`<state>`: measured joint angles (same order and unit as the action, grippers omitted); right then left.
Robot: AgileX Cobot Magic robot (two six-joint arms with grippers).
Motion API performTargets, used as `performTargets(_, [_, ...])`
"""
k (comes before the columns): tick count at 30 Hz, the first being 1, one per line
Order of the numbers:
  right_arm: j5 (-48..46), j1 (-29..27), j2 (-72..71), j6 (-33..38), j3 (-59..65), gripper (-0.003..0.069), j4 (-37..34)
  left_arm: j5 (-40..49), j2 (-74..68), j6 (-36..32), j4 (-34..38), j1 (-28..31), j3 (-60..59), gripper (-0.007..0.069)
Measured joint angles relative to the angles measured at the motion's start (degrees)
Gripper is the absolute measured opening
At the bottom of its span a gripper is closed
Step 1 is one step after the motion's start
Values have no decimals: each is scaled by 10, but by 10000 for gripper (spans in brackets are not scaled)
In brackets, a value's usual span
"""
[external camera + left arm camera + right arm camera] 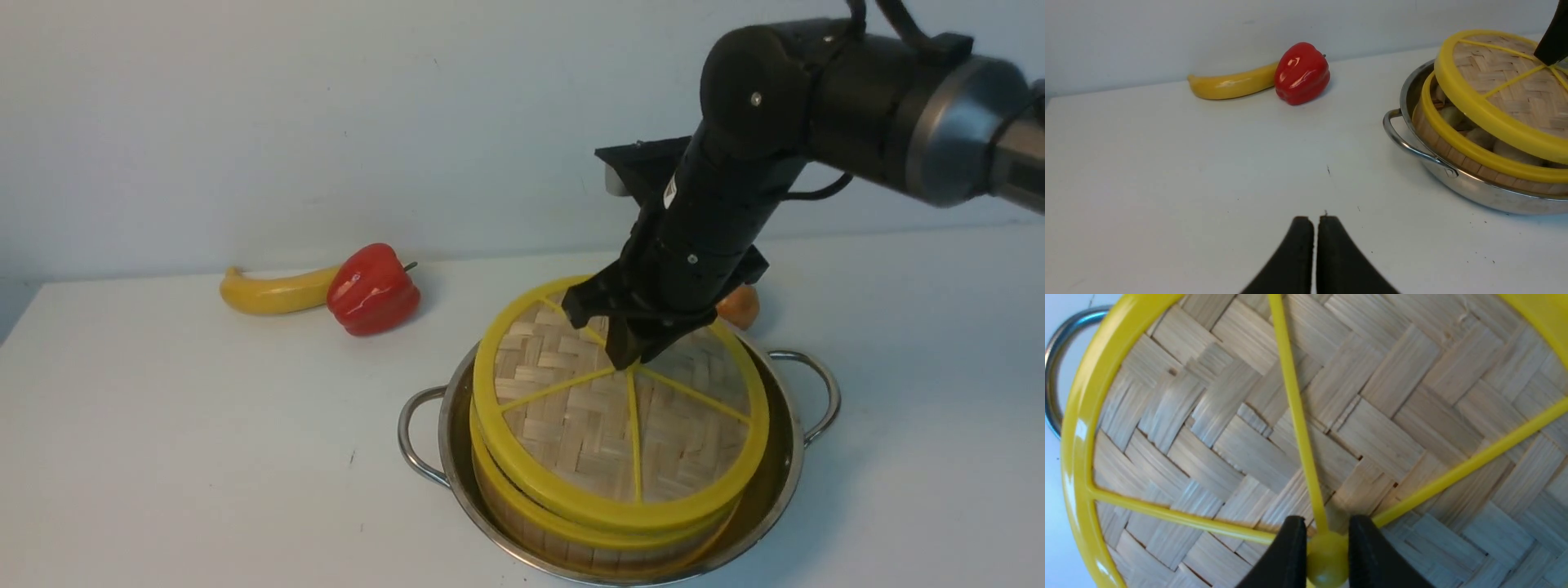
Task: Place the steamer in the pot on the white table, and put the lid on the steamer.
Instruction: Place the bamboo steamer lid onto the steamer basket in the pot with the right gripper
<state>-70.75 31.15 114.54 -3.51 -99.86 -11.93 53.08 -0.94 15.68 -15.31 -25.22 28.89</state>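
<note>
In the front view, I see the right gripper (624, 347) come down from the right side onto the centre of the lid (604, 416). The lid lies over the steamer (522, 510) but not flat: it is tilted, with its far left edge higher. The steamer sits inside the pot (784, 457), and the pot stands on the white table (204, 449), in the near middle part. Far at the back left, a banana (269, 292) and a red pepper (373, 290) lie touching each other. Behind the right arm an orange round thing (741, 306) shows only partly; I cannot tell what it is.

In the left wrist view, the left gripper (1314, 222) is well above bare table, its two black fingers pressed together with nothing between them. It is well apart from the pot (1474, 192). From this side I see a gap between the raised lid (1506, 94) rim and the steamer (1453, 155) rim, and pale dumplings (1478, 136) show through it.

In the right wrist view, the right gripper (1327, 539) has its fingers on both sides of the small yellow knob (1327, 559), where the yellow spokes meet, and they pinch it. The woven lid (1241, 428) fills almost all the picture. At the edge, one pot handle (1057, 355) is visible beyond the yellow rim.
</note>
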Motion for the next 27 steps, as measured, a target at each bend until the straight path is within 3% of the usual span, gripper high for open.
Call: performTargets(27, [-6, 0, 29, 30, -12, 142, -18, 0, 0, 0, 0, 0, 0, 10])
